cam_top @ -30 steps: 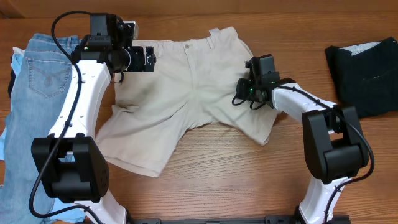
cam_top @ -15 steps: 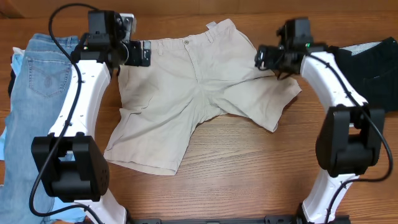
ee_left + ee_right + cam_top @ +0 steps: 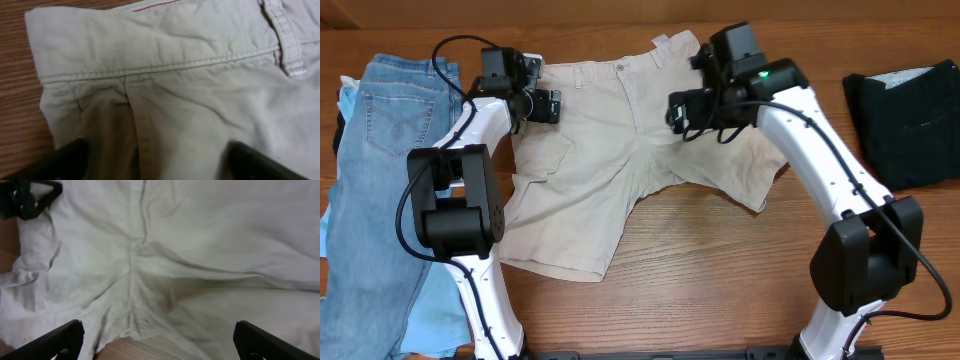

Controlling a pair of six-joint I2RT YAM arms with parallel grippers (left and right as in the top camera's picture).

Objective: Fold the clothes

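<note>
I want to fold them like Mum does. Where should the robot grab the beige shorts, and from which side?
Probably the left waistband corner of the shorts, coming in from the left. It lies flat with bare wood beside it, and its thick stitched edge gives the left arm's open fingers something firm to pinch.

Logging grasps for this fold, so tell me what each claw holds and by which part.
Nothing is held. The left claw and right claw are both open over the beige shorts, fingers spread wide.
</note>
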